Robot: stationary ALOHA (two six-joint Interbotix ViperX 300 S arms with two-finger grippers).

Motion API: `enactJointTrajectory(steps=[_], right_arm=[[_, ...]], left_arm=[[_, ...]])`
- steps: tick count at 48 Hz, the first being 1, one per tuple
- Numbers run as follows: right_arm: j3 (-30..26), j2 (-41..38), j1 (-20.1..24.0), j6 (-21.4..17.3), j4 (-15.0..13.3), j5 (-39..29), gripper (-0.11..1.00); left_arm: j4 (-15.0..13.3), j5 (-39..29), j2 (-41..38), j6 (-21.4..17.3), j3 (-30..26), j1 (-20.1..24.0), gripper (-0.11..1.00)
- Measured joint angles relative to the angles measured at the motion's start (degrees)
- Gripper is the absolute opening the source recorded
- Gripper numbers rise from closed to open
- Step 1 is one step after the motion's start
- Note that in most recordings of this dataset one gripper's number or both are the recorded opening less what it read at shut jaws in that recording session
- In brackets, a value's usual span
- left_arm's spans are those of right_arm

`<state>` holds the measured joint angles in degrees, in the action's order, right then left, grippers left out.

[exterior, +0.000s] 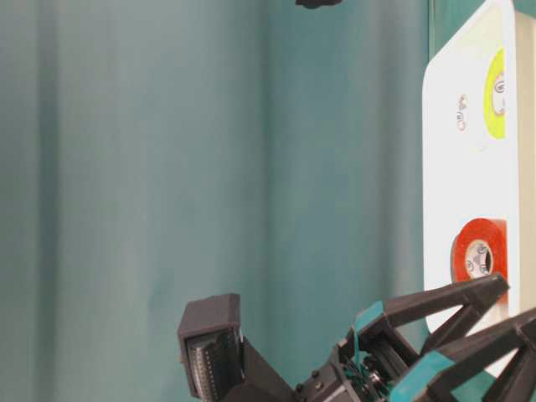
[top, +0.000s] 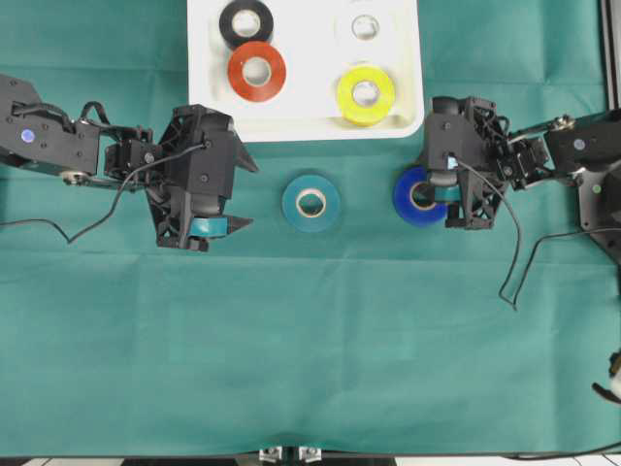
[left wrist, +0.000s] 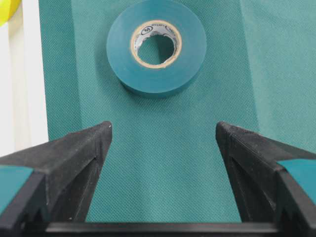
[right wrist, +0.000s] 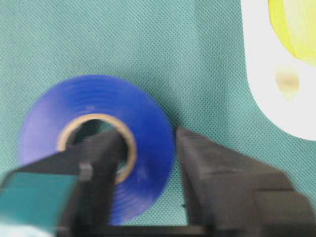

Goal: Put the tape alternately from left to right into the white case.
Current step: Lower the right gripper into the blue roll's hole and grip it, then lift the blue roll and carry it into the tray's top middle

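My right gripper point(right wrist: 148, 163) fingers pinch the blue tape roll point(right wrist: 143, 123) wall; my left gripper point(left wrist: 163, 148) gapes wide, holding nothing, teal tape roll point(left wrist: 156, 47) just ahead.

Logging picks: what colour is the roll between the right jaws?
Blue roll; the right wrist view shows it best.

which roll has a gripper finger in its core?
The blue roll: one right gripper finger sits in its core, the other outside its wall. The teal roll lies untouched on the cloth; the other four are in the case.
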<state>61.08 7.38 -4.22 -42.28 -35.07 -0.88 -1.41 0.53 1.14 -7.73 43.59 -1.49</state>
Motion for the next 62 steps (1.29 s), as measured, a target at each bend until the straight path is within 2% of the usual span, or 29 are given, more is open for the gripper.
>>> enactJointTrajectory(steps=[3,25,40,48,62], right_arm=[[0.0,0.5,-0.3,0.1,0.0,-0.1,0.27],[0.0,5.6,-0.4,-0.2,0.0,-0.1,0.27],[-2.9,11.8,-0.4,0.7,-0.5,-0.1,0.27],[-5.2,11.9,-0.8,1.7,-2.5,-0.2,0.27],[-8.7,7.7,-4.3,1.8,-3.1,-0.3,0.27]], left_arm=[[0.0,0.0,0.0,0.0,0.1,0.0,0.83],[-0.1,0.0,0.0,0.0,0.1,0.0,0.83],[0.0,0.1,0.0,0.0,0.1,0.1,0.83],[-0.1,0.0,0.0,0.0,0.1,0.0,0.83],[-0.1,0.1,0.0,0.0,0.1,0.0,0.83]])
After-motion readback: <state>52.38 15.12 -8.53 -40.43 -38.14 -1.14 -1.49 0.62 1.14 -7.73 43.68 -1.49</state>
